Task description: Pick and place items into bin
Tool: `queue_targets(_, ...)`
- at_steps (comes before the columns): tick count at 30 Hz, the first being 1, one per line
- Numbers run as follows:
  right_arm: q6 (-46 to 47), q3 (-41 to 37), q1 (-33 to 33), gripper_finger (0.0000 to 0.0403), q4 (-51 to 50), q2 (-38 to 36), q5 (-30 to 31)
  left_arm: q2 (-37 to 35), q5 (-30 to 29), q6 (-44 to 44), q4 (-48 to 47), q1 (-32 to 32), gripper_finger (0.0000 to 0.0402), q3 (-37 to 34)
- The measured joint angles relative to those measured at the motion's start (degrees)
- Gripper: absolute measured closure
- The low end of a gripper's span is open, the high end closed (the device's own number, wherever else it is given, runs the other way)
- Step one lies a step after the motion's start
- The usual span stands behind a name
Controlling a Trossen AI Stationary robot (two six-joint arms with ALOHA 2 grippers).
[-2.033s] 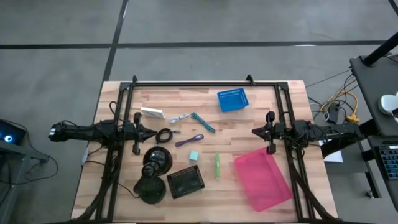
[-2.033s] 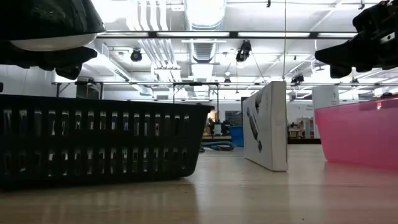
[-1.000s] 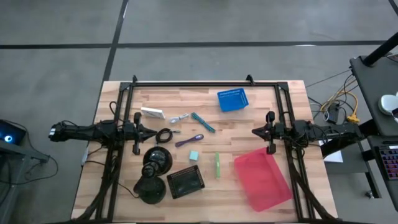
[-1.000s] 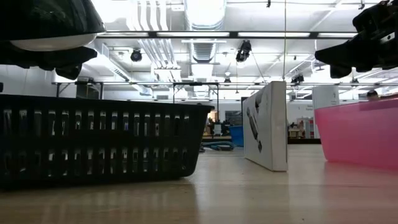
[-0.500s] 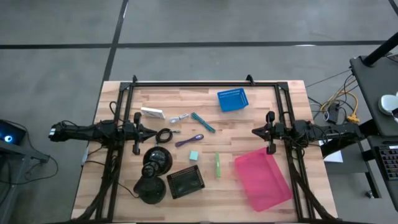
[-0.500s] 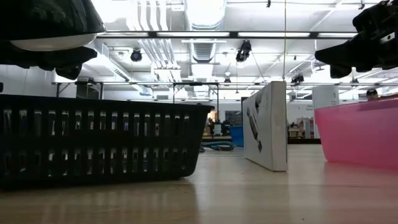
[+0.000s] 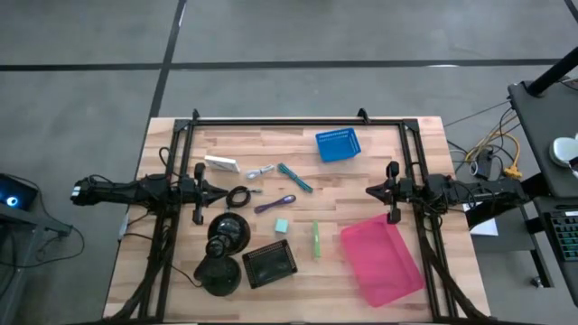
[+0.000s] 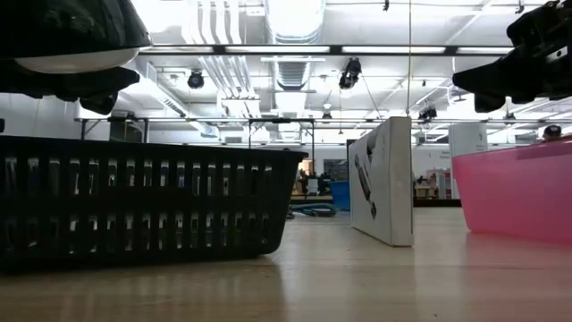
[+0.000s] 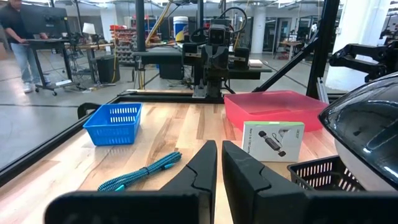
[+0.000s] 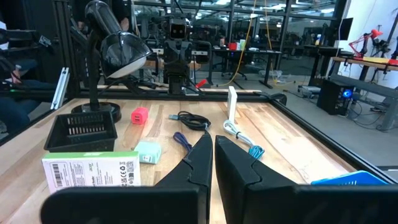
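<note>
Items lie scattered over the wooden table (image 7: 361,176), none of them touching either gripper. Nearest the front edge sits a black slotted basket (image 7: 270,264) beside a black domed lamp (image 7: 226,232), and the pink bin (image 7: 381,260) rests at the front right, nothing visible inside it. A little farther in, the white-and-green box stands on edge between basket and bin, with the pale teal cube (image 7: 282,226) just beside it toward the left. Beyond those come the bundled purple cable (image 7: 275,204) and the coiled black cable (image 7: 238,196), the black one lying closest to the left gripper (image 7: 217,190), just off its fingertips but apart from them. Farther back are the bundled teal cable (image 7: 295,177), a small white cable (image 7: 260,171) and the white packet (image 7: 221,164). A blue basket (image 7: 337,144) stands toward the far edge.

The left gripper hangs at the table's left side with its fingers (image 9: 202,171) pressed together, holding nothing. The right gripper (image 7: 369,190) waits at the right side, fingers (image 10: 200,155) likewise together and bare, well apart from every item.
</note>
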Motion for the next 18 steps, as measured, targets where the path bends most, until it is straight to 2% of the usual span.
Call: queue_targets(18,0.51,0.01,0.01,0.0394,0.41,0.01,0.13,-0.02,0.00,-0.02,0.02,-0.02,0.0391,0.00)
